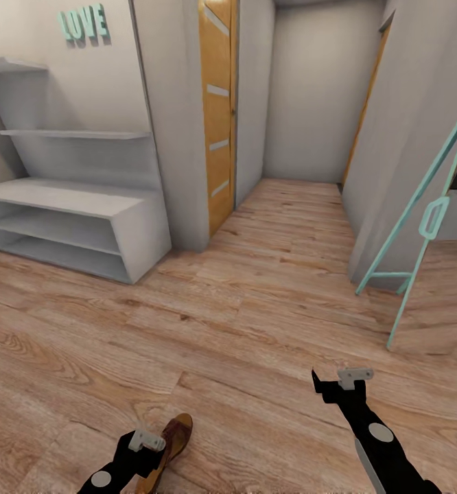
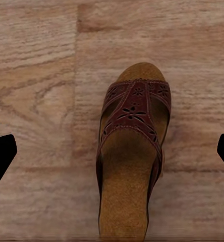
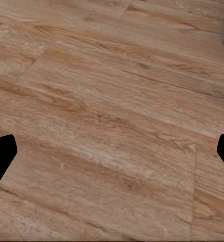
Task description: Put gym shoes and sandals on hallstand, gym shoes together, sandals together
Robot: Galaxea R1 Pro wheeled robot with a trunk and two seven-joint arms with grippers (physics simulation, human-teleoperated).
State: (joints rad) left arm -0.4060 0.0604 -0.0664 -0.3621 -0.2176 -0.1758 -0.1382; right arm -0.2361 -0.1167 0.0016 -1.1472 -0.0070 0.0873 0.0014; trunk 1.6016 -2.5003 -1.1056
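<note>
My left gripper [image 2: 112, 151] hovers over a sandal [image 2: 132, 151] on the floor [image 1: 256, 309], jaws apart. Right gripper [image 3: 112, 156] jaws apart, empty. Risk: off-centre descent pushes the flat sandal aside.

walls [image 1: 318, 89]: pale grey | door [image 1: 218, 110]: orange wood (white stripes) | mirror [image 1: 427, 226]: mint-framed, leaning
</note>
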